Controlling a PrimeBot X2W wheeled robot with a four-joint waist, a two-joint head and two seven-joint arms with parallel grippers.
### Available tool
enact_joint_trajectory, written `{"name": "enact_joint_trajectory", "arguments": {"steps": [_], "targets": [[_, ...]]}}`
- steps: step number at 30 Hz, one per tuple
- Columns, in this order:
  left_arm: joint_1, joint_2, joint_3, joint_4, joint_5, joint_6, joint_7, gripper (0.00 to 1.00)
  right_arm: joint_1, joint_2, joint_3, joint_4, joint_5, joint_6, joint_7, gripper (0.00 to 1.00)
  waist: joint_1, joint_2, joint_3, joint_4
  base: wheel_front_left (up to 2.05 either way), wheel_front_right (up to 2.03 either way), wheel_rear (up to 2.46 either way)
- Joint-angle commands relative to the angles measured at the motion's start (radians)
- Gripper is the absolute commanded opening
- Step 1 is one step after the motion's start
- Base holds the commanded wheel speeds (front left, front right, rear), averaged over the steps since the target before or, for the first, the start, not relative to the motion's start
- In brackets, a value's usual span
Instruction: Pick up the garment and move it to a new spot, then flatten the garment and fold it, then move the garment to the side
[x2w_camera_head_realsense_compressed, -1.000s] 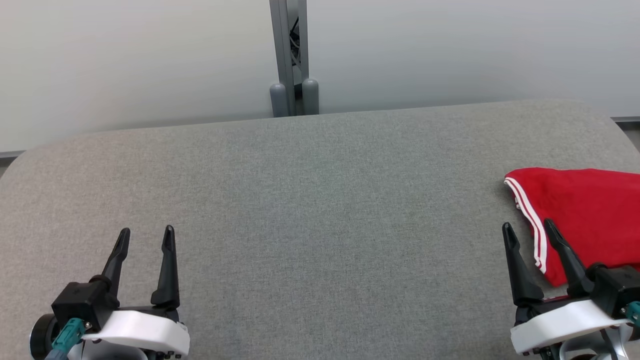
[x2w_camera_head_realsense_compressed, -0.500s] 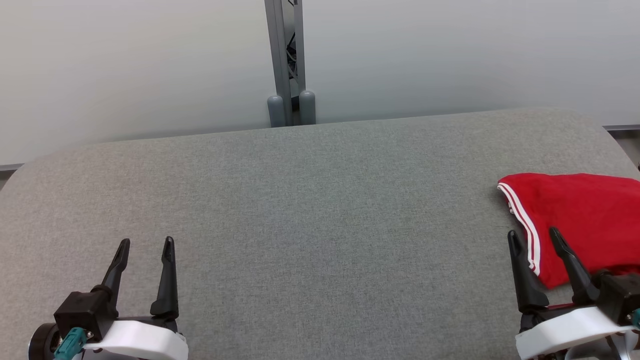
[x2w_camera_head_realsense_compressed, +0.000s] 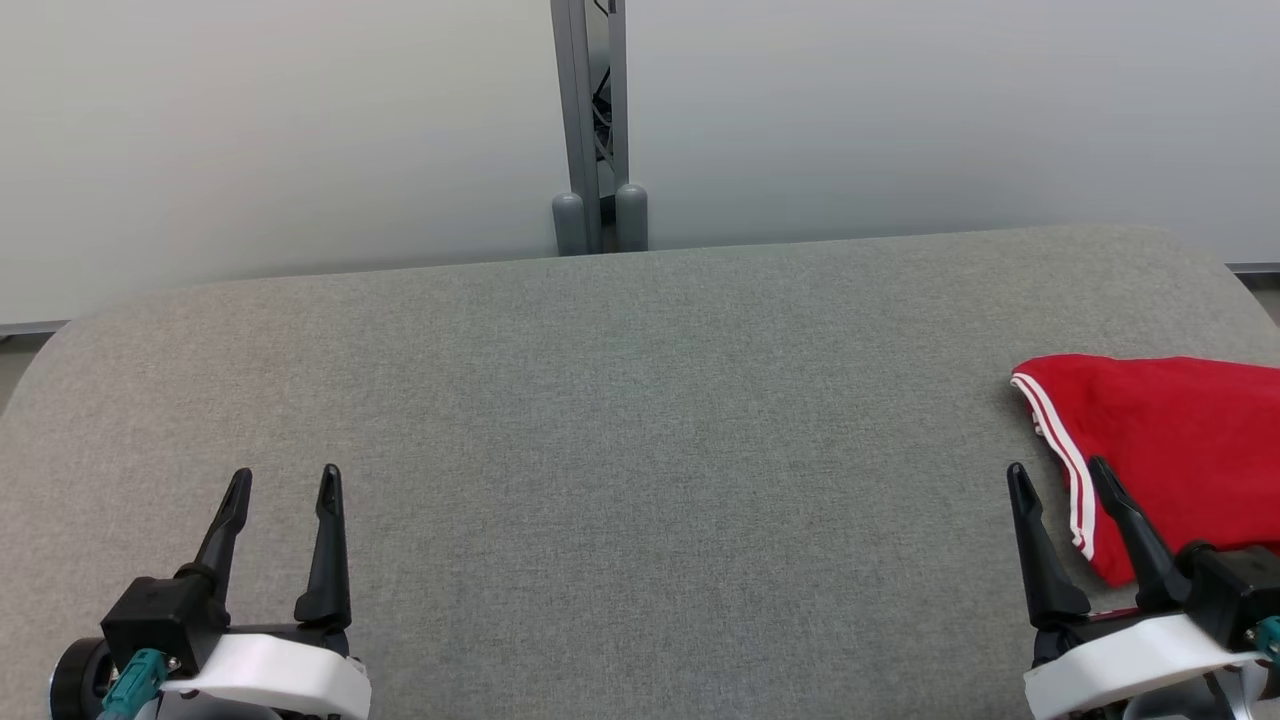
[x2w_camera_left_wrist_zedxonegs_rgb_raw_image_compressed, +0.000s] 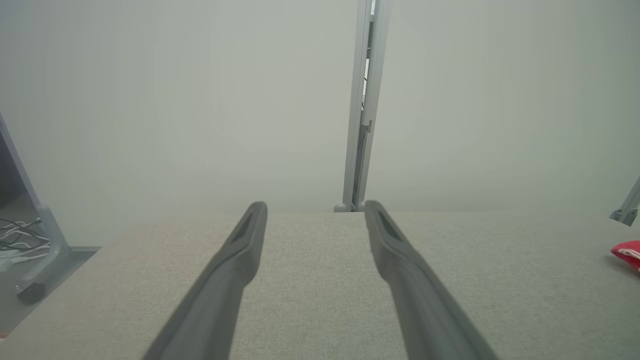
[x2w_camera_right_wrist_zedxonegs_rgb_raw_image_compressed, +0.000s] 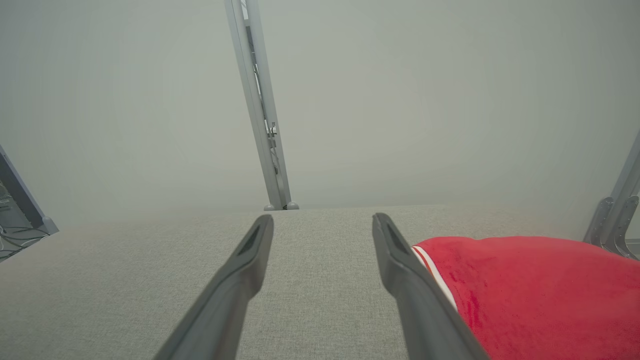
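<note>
The garment (x2w_camera_head_realsense_compressed: 1170, 440) is a red bundle with white-and-red striped trim along its left edge, lying at the right end of the grey fabric-covered table (x2w_camera_head_realsense_compressed: 640, 420). In the right wrist view the garment (x2w_camera_right_wrist_zedxonegs_rgb_raw_image_compressed: 540, 290) lies just right of my right finger. My right gripper (x2w_camera_head_realsense_compressed: 1057, 467) stands open beside the striped edge, its right finger over the cloth, with nothing between the jaws; it is also open in the right wrist view (x2w_camera_right_wrist_zedxonegs_rgb_raw_image_compressed: 323, 217). At the lower left my left gripper (x2w_camera_head_realsense_compressed: 285, 473) is open and empty over bare table (x2w_camera_left_wrist_zedxonegs_rgb_raw_image_compressed: 315, 205). A red corner of the garment (x2w_camera_left_wrist_zedxonegs_rgb_raw_image_compressed: 629, 251) shows far right.
A grey metal post (x2w_camera_head_realsense_compressed: 597, 120) with two rounded feet stands behind the table's far edge against a pale wall. The table corners are rounded. Cables (x2w_camera_left_wrist_zedxonegs_rgb_raw_image_compressed: 15, 235) lie on the floor beyond the left end. A metal bracket (x2w_camera_right_wrist_zedxonegs_rgb_raw_image_compressed: 612, 225) stands at the far right.
The head camera has shifted a little, so the whole picture has slid. Both grippers stay open in the same places, and the garment has not moved.
</note>
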Motion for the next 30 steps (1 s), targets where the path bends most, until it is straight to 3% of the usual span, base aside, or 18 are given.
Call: {"name": "enact_joint_trajectory", "arguments": {"steps": [1, 10, 22, 30], "targets": [[-0.014, 0.001, 0.006, 0.003, 0.009, -0.004, -0.005, 1.00, 0.000, -0.004, 0.000, 0.001, 0.000, 0.000, -0.001, 1.00, 0.0000, 0.0000, 0.001, 0.001, 0.00, 0.00, 0.00], [-0.043, -0.035, 0.059, 0.036, 0.029, -0.045, -0.005, 1.00, 0.005, -0.004, 0.000, -0.002, 0.003, 0.000, -0.003, 1.00, 0.0000, 0.0000, 0.009, 0.011, 0.00, 0.00, 0.00], [-0.053, -0.107, 0.132, 0.124, 0.124, -0.157, -0.005, 1.00, -0.004, -0.004, 0.008, -0.002, -0.001, 0.000, 0.001, 1.00, 0.0000, 0.0000, 0.020, 0.011, 0.00, 0.00, 0.00], [-0.041, -0.134, 0.160, 0.144, 0.160, -0.180, -0.005, 1.00, -0.006, -0.004, 0.007, 0.001, -0.001, 0.000, -0.005, 1.00, 0.0000, 0.0000, 0.026, 0.008, 0.00, 0.00, 0.00]]}}
